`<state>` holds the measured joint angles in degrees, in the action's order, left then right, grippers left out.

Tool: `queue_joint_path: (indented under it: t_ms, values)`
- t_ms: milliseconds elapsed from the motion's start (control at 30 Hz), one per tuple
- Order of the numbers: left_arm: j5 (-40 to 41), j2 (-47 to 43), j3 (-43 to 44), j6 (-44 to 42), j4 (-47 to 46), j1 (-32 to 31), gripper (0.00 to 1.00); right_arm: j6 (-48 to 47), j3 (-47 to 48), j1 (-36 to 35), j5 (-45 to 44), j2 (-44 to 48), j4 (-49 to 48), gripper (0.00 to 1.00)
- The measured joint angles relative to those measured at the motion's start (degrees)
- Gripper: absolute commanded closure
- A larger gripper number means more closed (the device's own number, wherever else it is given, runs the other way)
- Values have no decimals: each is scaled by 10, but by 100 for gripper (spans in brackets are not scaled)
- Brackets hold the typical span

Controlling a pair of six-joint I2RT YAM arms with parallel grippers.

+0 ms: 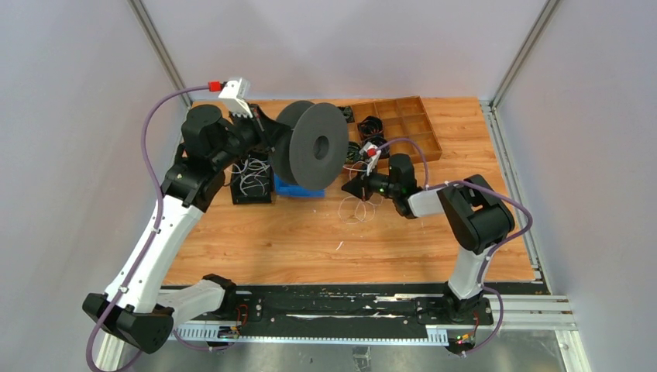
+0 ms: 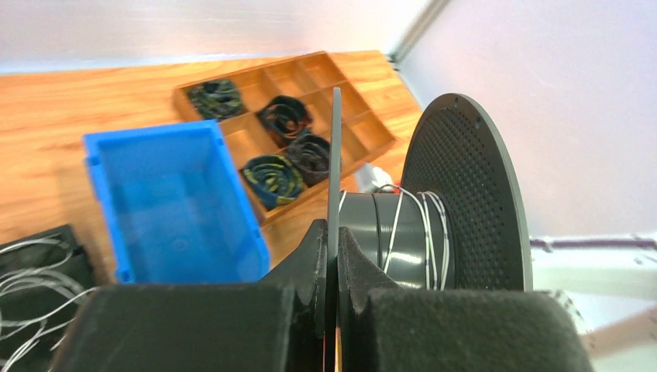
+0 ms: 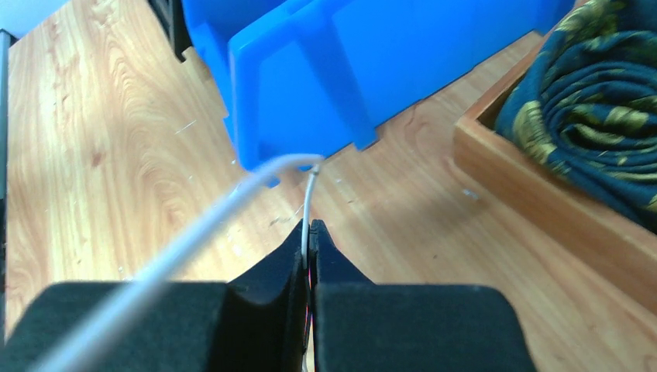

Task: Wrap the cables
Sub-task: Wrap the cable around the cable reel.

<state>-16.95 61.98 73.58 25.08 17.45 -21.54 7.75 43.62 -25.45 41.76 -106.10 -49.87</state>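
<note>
left fingers [image 2: 308, 260] clenched on spool flange [image 2: 335, 155] | right fingers [image 3: 285, 267] pinching cable [image 3: 308, 203] | step: wind; hold strand taut, lay turns side by side on hub [image 2: 387, 232]

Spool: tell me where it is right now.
In the top view the spool hangs at far centre, one flange clamped in the left pincer, over the blue bin and left of the wooden tray.

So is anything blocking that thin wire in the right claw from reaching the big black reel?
Nothing visible. The right gripper is shut on the cable, and the spool, clamped by the left gripper, hangs well above it, to the left, some turns already wound.
</note>
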Motion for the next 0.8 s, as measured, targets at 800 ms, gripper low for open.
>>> queue_joint_path:
  t_ms: [800]
  values:
    - [113, 3, 0, 58, 37, 109, 100, -80, -39, -92, 5, 54, 131, 99]
